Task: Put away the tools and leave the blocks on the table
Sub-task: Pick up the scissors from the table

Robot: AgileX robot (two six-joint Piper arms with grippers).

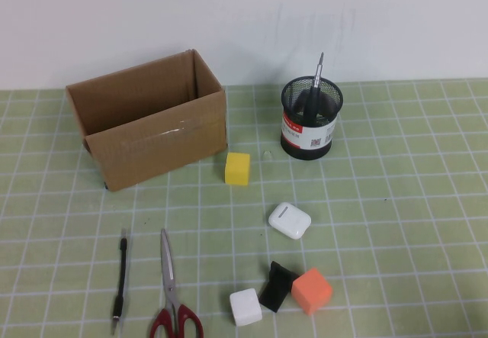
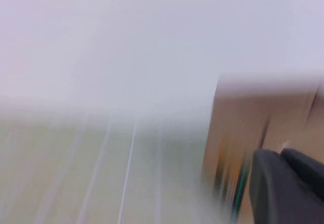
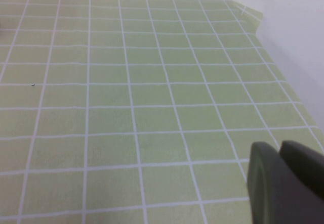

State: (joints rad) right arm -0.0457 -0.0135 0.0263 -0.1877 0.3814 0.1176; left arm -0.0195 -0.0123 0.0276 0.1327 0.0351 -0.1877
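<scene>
scissors (image 1: 172, 296) on green grid mat (image 1: 396, 201) — white wall (image 1: 244, 17)

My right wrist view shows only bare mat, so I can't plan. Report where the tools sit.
Observer: The screwdriver stands in the mesh cup; scissors and black rod lie on the mat, front left.
Operator: Give me the blocks.
Observer: Yellow cube by the cardboard box; white cube, black block, orange cube clustered right of the scissors.
Operator: Now the grippers.
Observer: Left gripper shut, near the box; right gripper shut, over bare mat; neither shows in the high view.
</scene>
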